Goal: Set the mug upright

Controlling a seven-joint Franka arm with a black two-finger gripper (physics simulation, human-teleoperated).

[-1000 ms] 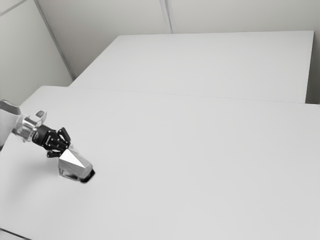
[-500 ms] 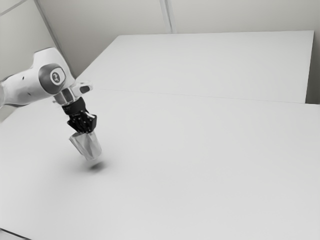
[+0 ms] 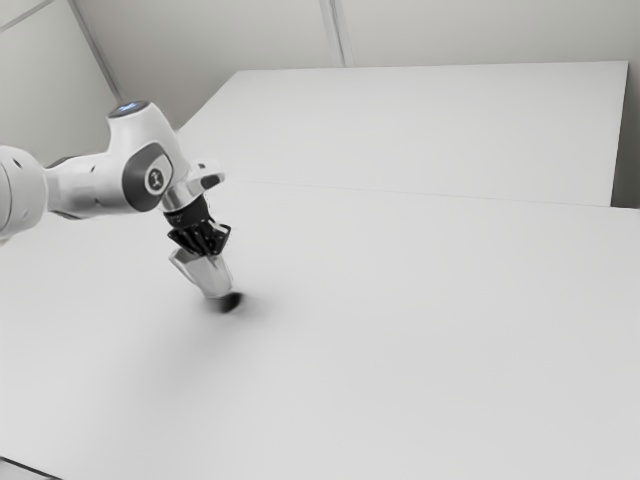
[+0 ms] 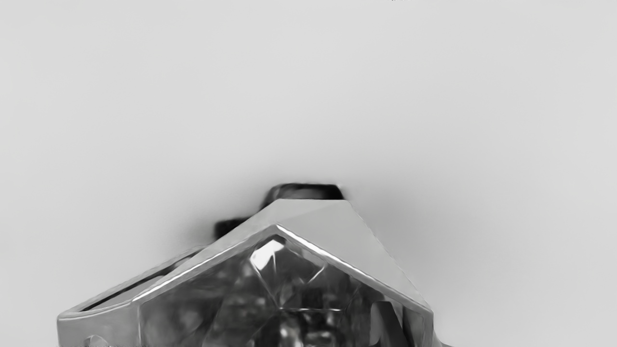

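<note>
The faceted metallic mug (image 3: 210,275) is now in the left half of the exterior frame, a little below mid-height, and it hangs from the black two-finger gripper (image 3: 212,255). Half a second ago it was more to the left and lower in the frame, with its shadow well apart beneath it. Now the dark patch (image 3: 230,301) is directly at the lower end of the mug, so I judge that it has come nearer to the table (image 3: 400,370); whether the base already touches, I cannot tell.

Against the earliest frame, the change is bigger: there the mug leaned far over toward the lower right, and now its base points mostly down, with the mouth toward the gripper. For the task this is good progress, but the mug is tilted even now (the base goes somewhat to the right of the frame), so it does not yet stand upright.

The fingers seem closed on the mug's wall near the rim, only a small gap between them, as much as the wall needs. In the wrist view one fingertip (image 4: 385,320) is visible inside the mouth, at the lower right, and the angular handle (image 4: 113,320) is at the lower left.

The next move, I think, is to take away the remaining tilt, then lower gently. If the gripper releases too early, the mug could rock or fall over again.
</note>
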